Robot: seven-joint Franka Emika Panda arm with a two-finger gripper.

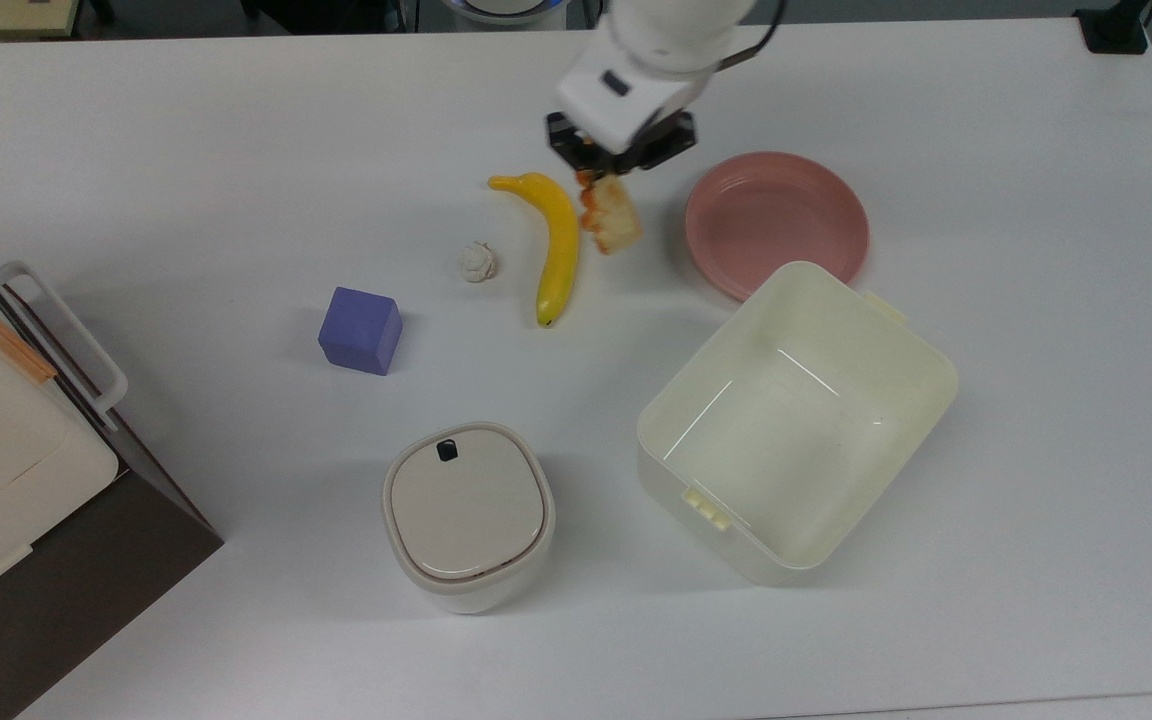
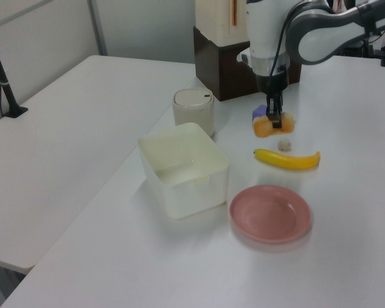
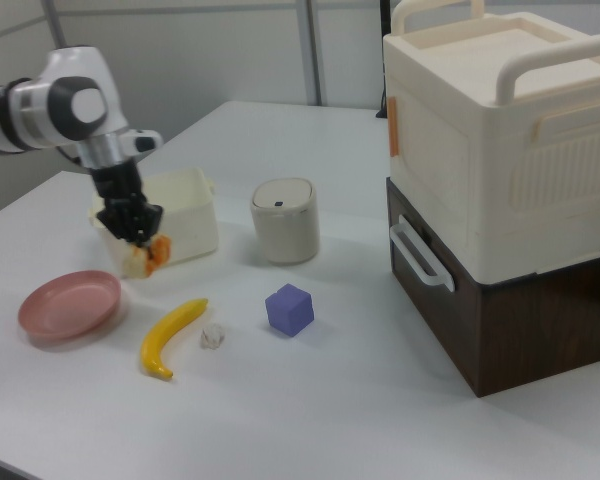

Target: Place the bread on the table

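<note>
Here the bread [image 1: 612, 221] hangs in the air, pinched at its upper end between the fingers [image 1: 588, 176] of the gripper [image 1: 604, 172], which are drawn in narrow on it. It is clear of the desk [image 1: 236, 120]; in the left view the loaf [image 2: 272, 124] sits well above the surface, with an orange side turned toward the left view's camera. In the top view it lies between the banana [image 1: 548, 242] on the top view's left and the pink plate [image 1: 776, 222] on the top view's right, just beside the banana and apart from the plate. The plate carries nothing. In the right view the bread [image 3: 140, 257] hangs in front of the cream bin, above the gap between plate and banana.

Further out, a small white lumpy ball [image 1: 477, 262] rests just to the top view's left of the banana, and a purple cube [image 1: 361, 330] stands beyond that. The open cream bin [image 1: 796, 420] touches or overlaps the near edge of the plate in the top view. A round-cornered lidded canister [image 1: 466, 515] stands to the top view's left of the bin. At the top view's far left, a cream box with handles [image 3: 500, 130] sits on a dark brown base [image 3: 500, 310].
</note>
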